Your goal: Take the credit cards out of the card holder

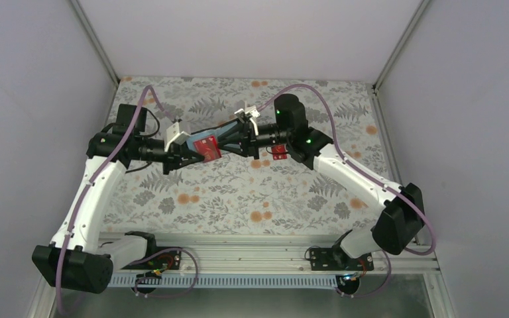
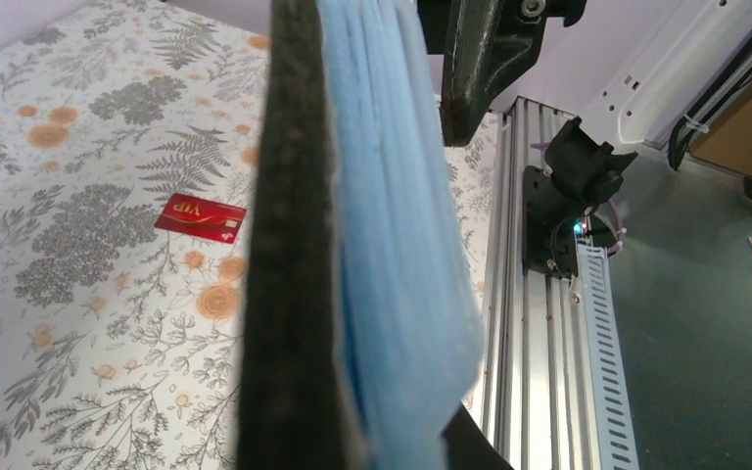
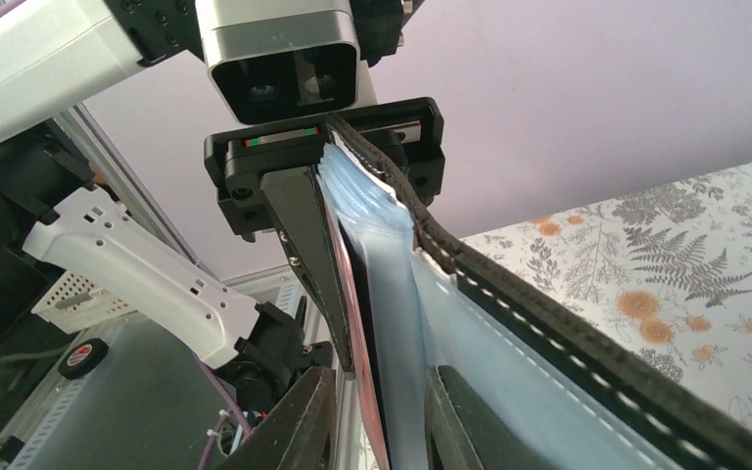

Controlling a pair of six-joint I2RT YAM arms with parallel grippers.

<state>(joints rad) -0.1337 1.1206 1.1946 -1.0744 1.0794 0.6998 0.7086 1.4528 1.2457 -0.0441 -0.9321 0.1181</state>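
Here, one card holder point(image 1: 220, 132) hangs in the air above the flowered counter point(image 1: 238, 199), a little toward 12 o'clock from the middle, held between two arms. The left fingers point(image 3: 331, 157) reach in from 9 o'clock and are clamped on one end of it. The right fingers point(image 3: 382, 421) reach in from 3 o'clock and straddle the other end, with a light blue leaf and a red card edge between them. It is not clear whether they press tight. Two red cards show. A first red card point(image 1: 207, 148) sticks out of the holder on its 6 o'clock side. A second red card point(image 1: 278, 151) lies flat on the counter at the holder's 3 o'clock, partly covered by the right arm. Two purple cables point(image 1: 142, 99) loop over the arms, and a metal rail point(image 1: 252, 248) runs along 6 o'clock.
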